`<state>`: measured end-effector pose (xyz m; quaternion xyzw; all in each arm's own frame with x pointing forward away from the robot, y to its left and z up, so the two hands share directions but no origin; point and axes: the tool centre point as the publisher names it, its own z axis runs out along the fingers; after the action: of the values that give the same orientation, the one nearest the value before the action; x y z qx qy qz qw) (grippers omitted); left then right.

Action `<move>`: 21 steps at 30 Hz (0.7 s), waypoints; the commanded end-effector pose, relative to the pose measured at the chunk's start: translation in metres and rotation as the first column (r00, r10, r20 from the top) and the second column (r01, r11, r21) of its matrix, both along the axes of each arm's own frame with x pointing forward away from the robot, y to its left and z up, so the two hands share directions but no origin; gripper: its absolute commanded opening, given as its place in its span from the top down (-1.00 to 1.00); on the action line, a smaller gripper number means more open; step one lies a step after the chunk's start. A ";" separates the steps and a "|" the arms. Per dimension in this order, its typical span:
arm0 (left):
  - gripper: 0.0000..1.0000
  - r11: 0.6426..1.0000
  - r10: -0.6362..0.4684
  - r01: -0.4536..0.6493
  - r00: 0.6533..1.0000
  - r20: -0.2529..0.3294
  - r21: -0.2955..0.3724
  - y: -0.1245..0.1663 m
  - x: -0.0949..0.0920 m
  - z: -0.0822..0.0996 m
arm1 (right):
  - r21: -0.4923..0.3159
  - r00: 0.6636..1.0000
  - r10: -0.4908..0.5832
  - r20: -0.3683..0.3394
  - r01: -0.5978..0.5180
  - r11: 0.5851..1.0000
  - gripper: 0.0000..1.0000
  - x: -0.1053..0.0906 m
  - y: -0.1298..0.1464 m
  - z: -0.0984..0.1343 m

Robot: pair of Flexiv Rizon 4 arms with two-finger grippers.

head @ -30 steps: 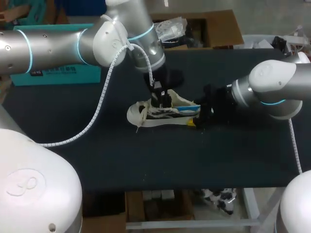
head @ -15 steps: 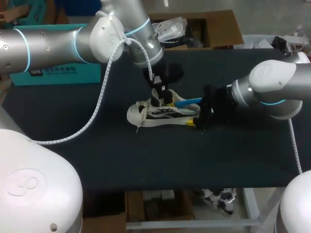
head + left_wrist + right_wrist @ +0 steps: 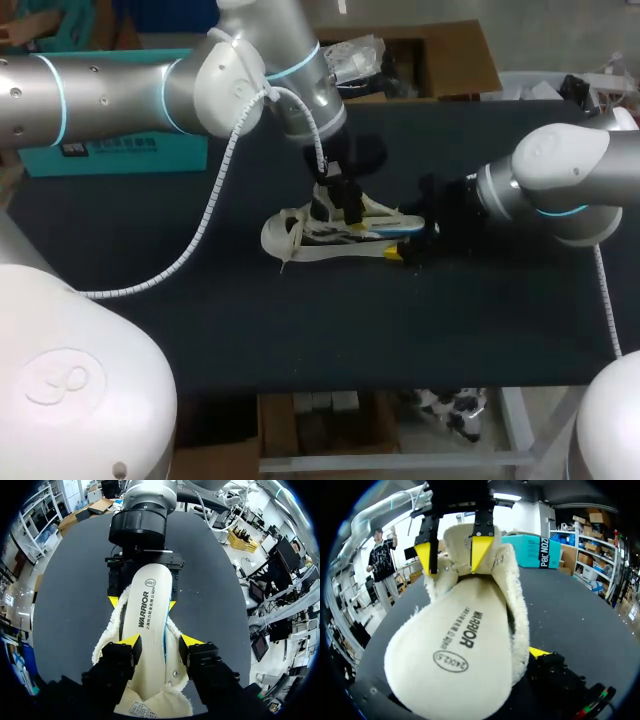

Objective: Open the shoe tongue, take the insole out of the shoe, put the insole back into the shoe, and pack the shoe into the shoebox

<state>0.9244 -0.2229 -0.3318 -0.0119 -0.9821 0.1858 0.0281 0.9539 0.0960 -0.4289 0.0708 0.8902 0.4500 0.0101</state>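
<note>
Cream insole [image 3: 150, 605] lying in shoe below half-open left gripper [image 3: 161, 641], long axis pointing right at right gripper [image 3: 142, 602] clamping shoe [image 3: 295, 233] heel.

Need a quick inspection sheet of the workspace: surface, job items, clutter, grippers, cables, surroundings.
surface: dark table
job's things: shoe lies mid-table; insole in its opening, heel end not seated; teal shoebox at far left
clutter: nothing seen
grippers: left gripper at the insole's forepart, half open; right gripper shut on the shoe's heel
cables: white coiled cable hangs along the left arm
surroundings: cardboard boxes beyond the table; shelves and a person in the background
</note>
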 end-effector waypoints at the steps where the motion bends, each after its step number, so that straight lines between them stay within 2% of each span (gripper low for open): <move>1: 0.03 0.999 0.032 -0.032 0.994 0.104 0.005 -0.007 -0.022 0.007 | 0.004 1.000 0.001 0.000 -0.001 1.000 1.00 0.001 0.000 -0.004; 5: 0.07 0.999 0.032 -0.035 0.987 0.160 0.018 -0.018 -0.027 0.003 | 0.004 1.000 0.001 0.000 -0.001 1.000 1.00 0.001 0.000 -0.004; 13: 0.06 0.999 0.033 -0.040 0.973 0.229 0.028 -0.031 -0.024 -0.005 | 0.004 1.000 0.001 0.000 -0.001 1.000 1.00 0.001 0.000 -0.004; 21: 0.07 0.998 0.039 -0.050 0.966 0.256 0.036 -0.047 -0.010 -0.015 | 0.004 1.000 0.001 0.000 -0.001 1.000 1.00 0.001 0.000 -0.004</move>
<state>0.9099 -0.2597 -0.3389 -0.0148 -0.9806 0.1672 -0.1013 0.9539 0.0960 -0.4290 0.0708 0.8902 0.4500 0.0102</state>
